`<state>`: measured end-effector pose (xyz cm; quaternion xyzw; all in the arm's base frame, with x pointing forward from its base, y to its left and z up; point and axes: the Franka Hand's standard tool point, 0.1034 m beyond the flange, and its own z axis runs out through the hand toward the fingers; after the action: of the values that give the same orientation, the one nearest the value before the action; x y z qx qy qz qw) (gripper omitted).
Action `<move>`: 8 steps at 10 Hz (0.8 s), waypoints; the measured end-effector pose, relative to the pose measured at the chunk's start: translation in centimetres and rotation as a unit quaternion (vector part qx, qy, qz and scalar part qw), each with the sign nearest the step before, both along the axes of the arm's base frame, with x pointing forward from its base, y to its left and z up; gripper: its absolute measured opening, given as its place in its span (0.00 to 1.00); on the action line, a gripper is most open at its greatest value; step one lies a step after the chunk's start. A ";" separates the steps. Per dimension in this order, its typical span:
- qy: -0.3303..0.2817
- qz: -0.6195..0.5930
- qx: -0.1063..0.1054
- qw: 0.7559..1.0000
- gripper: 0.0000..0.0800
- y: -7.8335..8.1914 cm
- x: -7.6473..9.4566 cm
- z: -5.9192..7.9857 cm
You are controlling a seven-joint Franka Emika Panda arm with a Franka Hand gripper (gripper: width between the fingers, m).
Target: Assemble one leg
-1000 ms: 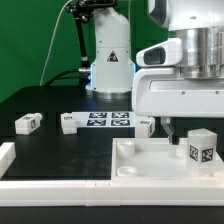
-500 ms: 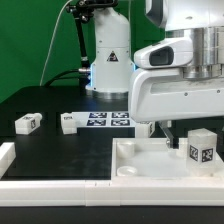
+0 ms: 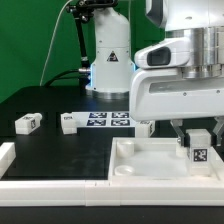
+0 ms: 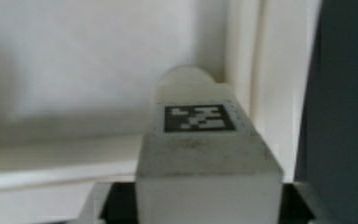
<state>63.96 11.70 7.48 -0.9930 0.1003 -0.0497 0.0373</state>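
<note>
A white leg (image 3: pixel 198 147) with a black-and-white tag stands upright in the right part of the large white tray (image 3: pixel 135 160). My gripper (image 3: pixel 198 134) sits over it with a dark finger on each side, shut on it. In the wrist view the leg (image 4: pixel 201 140) fills the gap between the two dark fingers (image 4: pixel 115 206), its tag facing the camera, and my gripper (image 4: pixel 202 203) holds it over the tray's floor (image 4: pixel 69 90) close to the raised rim. Whether the leg's foot touches the tray is hidden.
Three more white legs lie on the black table: one at the left (image 3: pixel 27 122), one (image 3: pixel 68 121) at the marker board's left end, one (image 3: pixel 145 126) at its right end. The marker board (image 3: pixel 104 120) lies behind the tray. The arm's white base (image 3: pixel 108 60) stands at the back.
My gripper has closed and its fingers now stand on both sides of the leg. The leg has turned from corner-on to one tagged face forward.
</note>
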 end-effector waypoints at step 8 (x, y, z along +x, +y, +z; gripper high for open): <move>0.038 -0.451 0.036 0.891 0.36 -0.4 -0.3 -0.1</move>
<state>63.70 11.28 7.38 -0.8400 0.5406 -0.0198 0.0423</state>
